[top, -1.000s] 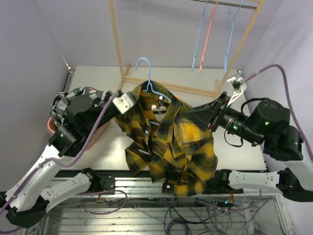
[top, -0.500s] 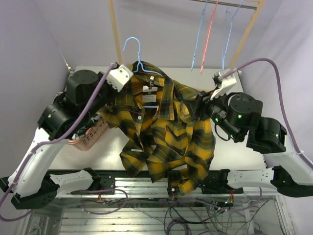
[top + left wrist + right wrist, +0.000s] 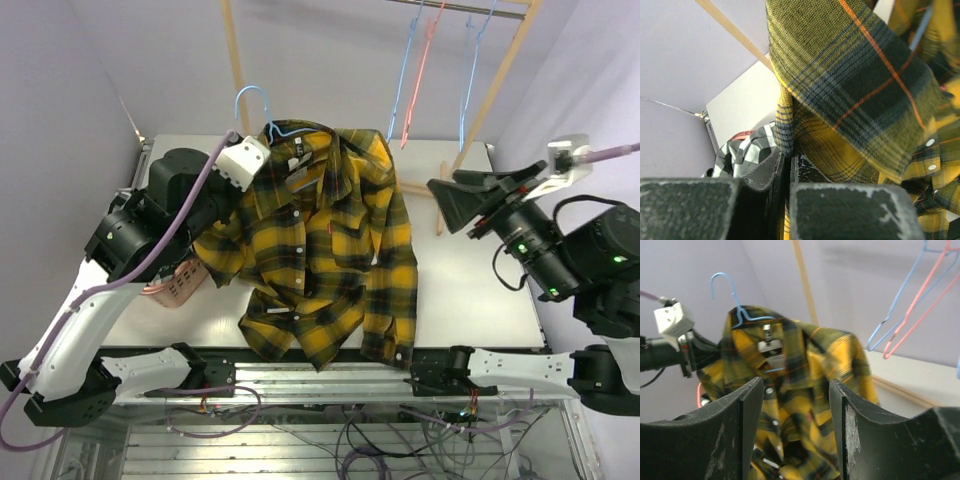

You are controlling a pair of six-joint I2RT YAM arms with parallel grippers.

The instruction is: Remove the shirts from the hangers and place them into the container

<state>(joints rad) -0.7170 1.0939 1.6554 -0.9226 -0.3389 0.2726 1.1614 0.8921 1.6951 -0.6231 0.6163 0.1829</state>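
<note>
In the top view the left arm (image 3: 170,215) reaches up from 8 o'clock with its elbow high and its wrist turned toward the collar of the yellow-and-black plaid shirt (image 3: 330,250). Below that elbow, at 8 o'clock of the shirt, part of the salmon-pink basket (image 3: 178,287) shows on the table (image 3: 470,290). Its contents are hidden from above.

The left wrist view fills that gap. The left gripper (image 3: 788,162) has its jaws pressed together on a narrow fold of the plaid cloth. At 9 o'clock of the fingers, the black-and-white checked shirt (image 3: 745,150) lies inside the basket's rim.

The plaid shirt hangs spread open in the middle of the top view, lifted at its collar and draped down over the near table edge at 6 o'clock. A light blue hanger (image 3: 255,100) is threaded through its neck, the hook standing up at 11 o'clock. The right wrist view shows the collar label and the hanger's wire shoulders more plainly.

At 1 o'clock of the shirt, spare hangers (image 3: 420,70), blue and pink-red, hang from the wooden rack (image 3: 235,60).

At 3 o'clock the right arm (image 3: 560,260) is raised and level, pointing toward the shirt but apart from it. The right gripper (image 3: 795,385) stands with its jaws wide apart and nothing between them.
</note>
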